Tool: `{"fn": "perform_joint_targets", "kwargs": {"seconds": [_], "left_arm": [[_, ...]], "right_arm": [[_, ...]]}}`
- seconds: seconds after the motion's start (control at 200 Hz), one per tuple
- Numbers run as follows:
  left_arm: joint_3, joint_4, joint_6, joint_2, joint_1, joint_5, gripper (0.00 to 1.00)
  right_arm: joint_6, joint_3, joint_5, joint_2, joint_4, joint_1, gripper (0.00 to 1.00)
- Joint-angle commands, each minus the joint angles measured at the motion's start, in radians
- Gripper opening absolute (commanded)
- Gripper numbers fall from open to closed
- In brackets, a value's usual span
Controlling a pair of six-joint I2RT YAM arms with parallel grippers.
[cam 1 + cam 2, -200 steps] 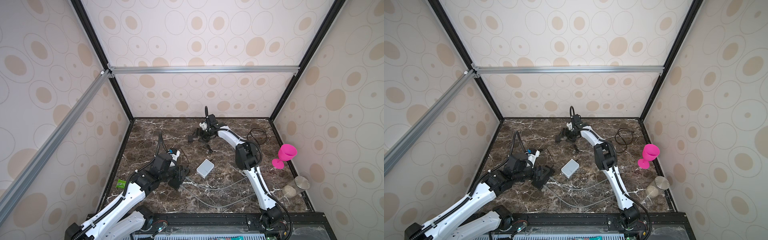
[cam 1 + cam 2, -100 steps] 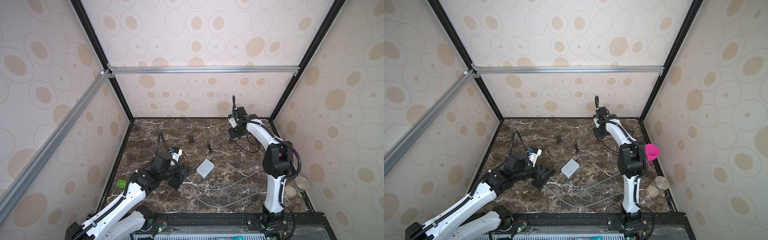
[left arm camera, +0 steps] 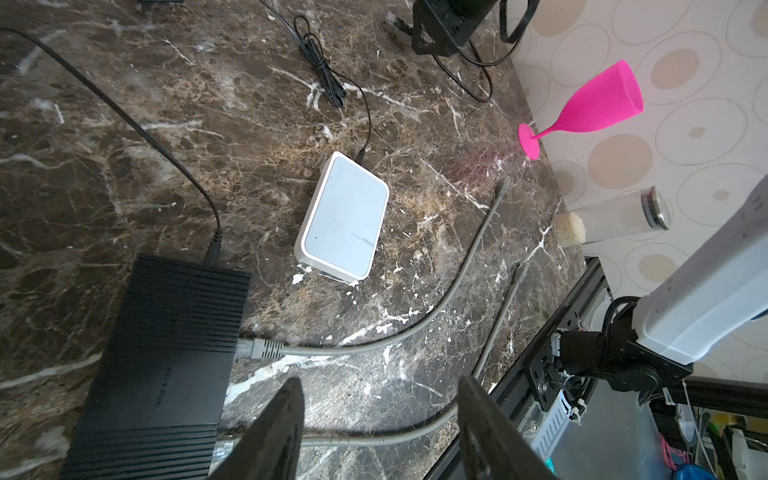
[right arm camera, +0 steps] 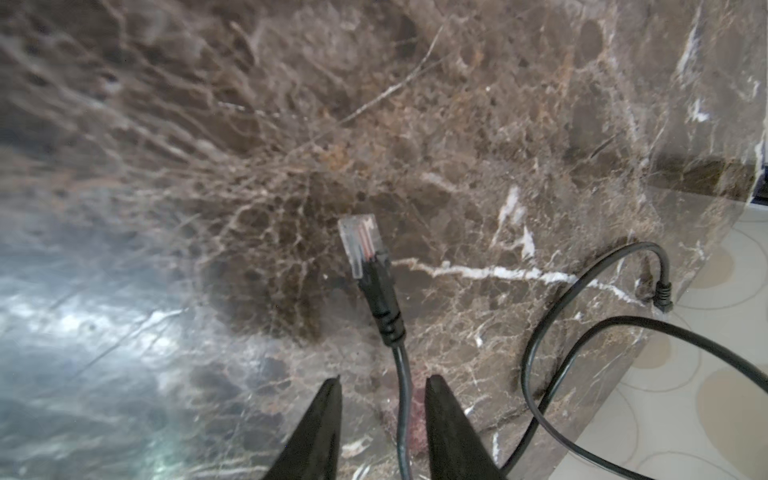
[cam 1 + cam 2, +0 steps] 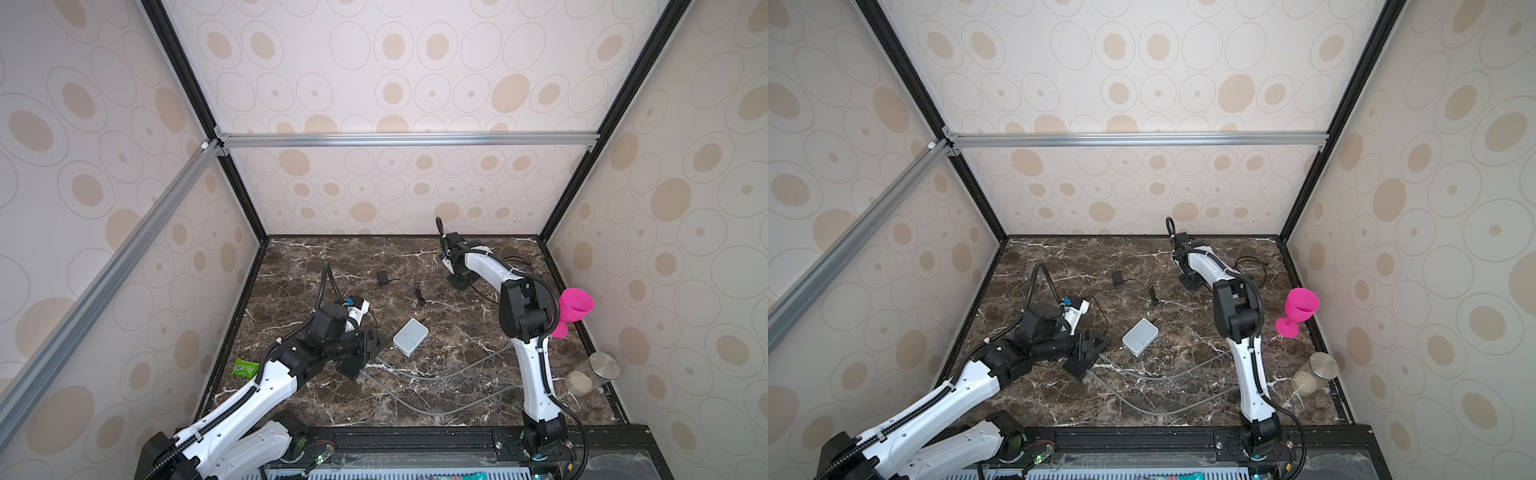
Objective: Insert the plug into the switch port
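- Overhead, in both top views, the left gripper (image 5: 374, 344) hovers low over the black switch (image 5: 353, 368) at the near left of the marble table (image 5: 353, 257). A white box (image 5: 410, 336) lies just beside the switch.
- In both top views, the right gripper (image 5: 1192, 283) points down at the far right of the table, well apart from the black switch (image 5: 1084, 365). The plug is too small to make out here, and finger spacing cannot be told at this range.
- In the left wrist view, the fingers (image 3: 282, 415) of the left gripper (image 3: 379, 380) stand spread and grip nothing. The black switch (image 3: 166, 353) lies flat, and a grey cable (image 3: 457, 291) is seated in its side. A pink goblet (image 3: 598, 99) and a jar (image 3: 615, 216) stand at the table edge.
- In the right wrist view, the plug (image 4: 358, 245), clear-bodied on a black cable (image 4: 401, 365), lies on the marble just ahead of the right gripper (image 4: 384, 379). The fingers (image 4: 320, 428) stand apart, one on each side of the cable, with a gap on both sides and no pinch.
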Motion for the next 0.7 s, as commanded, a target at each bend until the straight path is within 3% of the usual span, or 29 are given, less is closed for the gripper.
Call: {"fn": "perform_joint_targets", "kwargs": {"seconds": [0.0,0.47,0.695], "left_arm": [[0.012,0.016,0.007,0.005,0.006,0.013,0.59],[0.039,-0.003,0.033,0.052,0.007,0.008,0.59],[0.049,-0.009,0.038,0.07,0.007,0.008,0.59]], "right_arm": [[-0.024,0.031,0.075,0.028,0.01,0.001,0.36],[-0.032,0.078,0.043,0.112,0.045,0.014,0.32],[-0.018,0.091,0.015,0.125,0.04,0.016,0.09]]}}
